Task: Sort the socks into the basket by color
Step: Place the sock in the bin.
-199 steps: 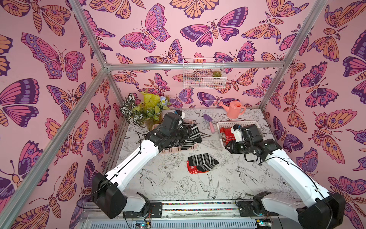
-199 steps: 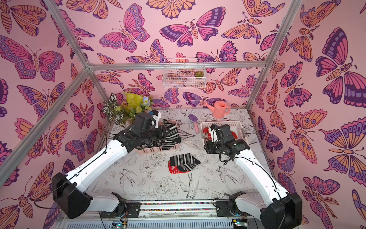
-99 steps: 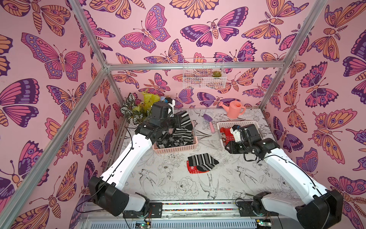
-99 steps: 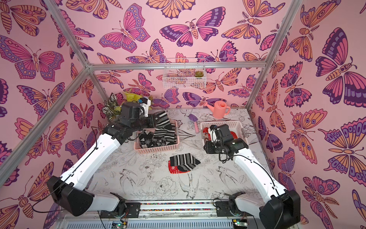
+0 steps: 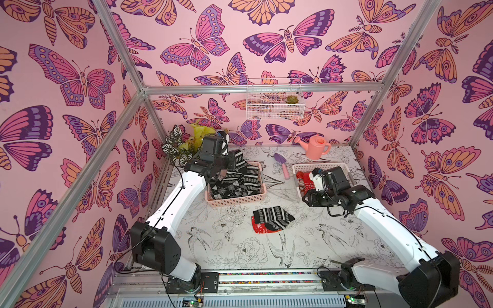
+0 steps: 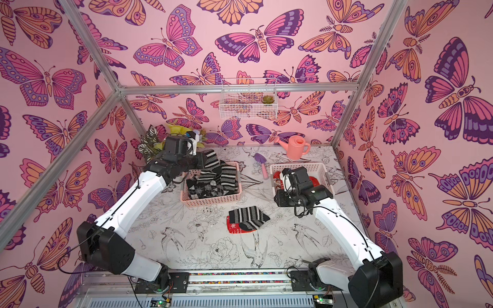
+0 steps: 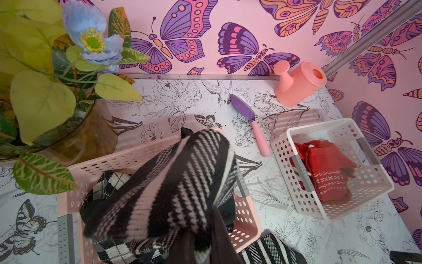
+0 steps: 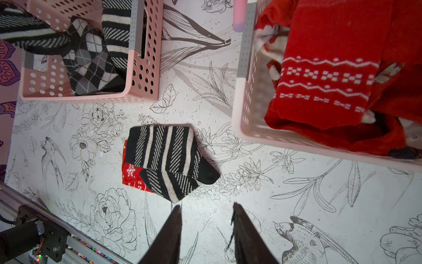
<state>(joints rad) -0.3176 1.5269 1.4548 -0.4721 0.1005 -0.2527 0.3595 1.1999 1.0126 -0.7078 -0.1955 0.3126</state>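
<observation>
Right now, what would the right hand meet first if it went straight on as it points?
The right hand would probably meet the table, just beside the striped sock lying on a red sock; depth is unclear.

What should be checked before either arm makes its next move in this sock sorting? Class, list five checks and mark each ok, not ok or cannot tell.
1. Left end effector is shut on the held striped sock: ok.
2. That sock hangs over the pink basket of black-and-white socks: ok.
3. Right end effector is open and empty: ok.
4. Red sock on the table is free to grasp: not ok; a loose striped sock lies on it.
5. White basket holds only red socks: cannot tell; the lower layers are hidden.
</observation>
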